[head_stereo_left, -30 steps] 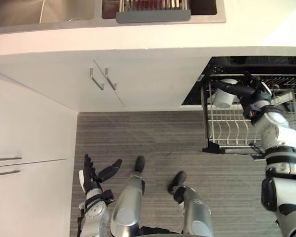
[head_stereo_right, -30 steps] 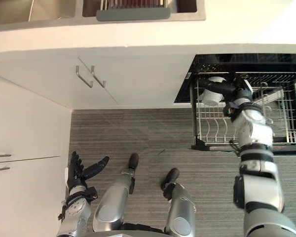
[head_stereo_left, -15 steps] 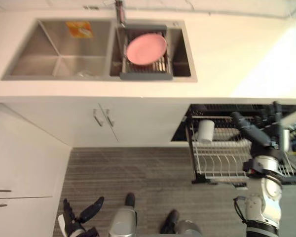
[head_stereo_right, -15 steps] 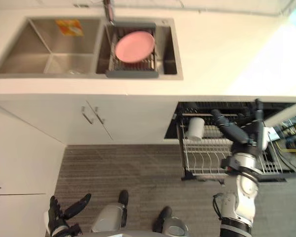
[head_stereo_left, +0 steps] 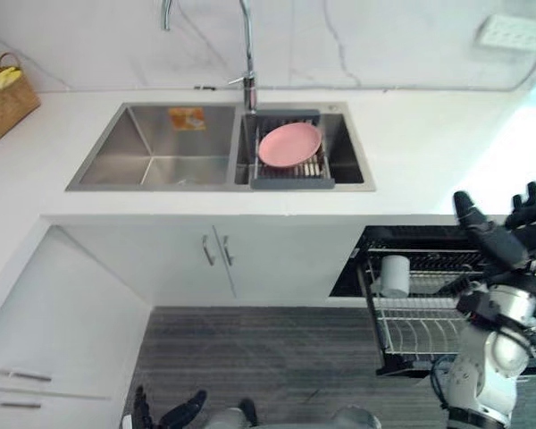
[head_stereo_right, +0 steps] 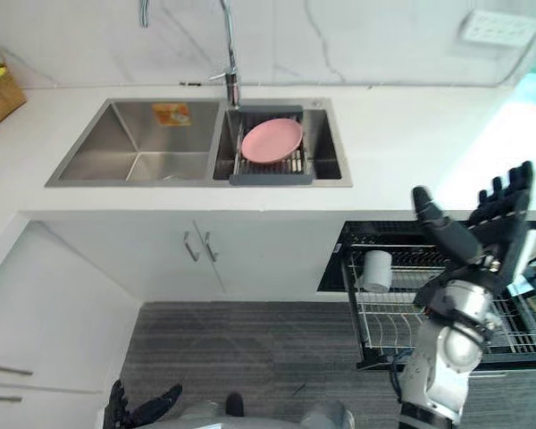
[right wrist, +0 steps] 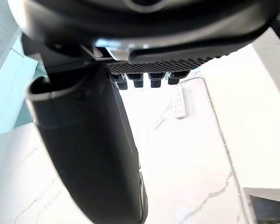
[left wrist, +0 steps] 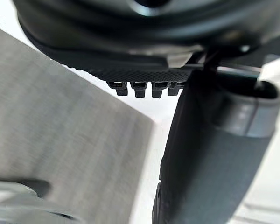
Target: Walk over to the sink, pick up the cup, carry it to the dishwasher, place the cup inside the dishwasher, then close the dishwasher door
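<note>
Right robot hand [head_stereo_right: 493, 234] lifted; cup [head_stereo_right: 375, 271] in dishwasher rack [head_stereo_right: 386, 329].

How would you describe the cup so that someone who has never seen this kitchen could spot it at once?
Start at the white counter with the steel double sink; below it, to the right, the dishwasher stands open with its wire rack pulled out. The cup sits at the rack's left end, near the back: the one solid white cylinder among thin wire tines.
</note>
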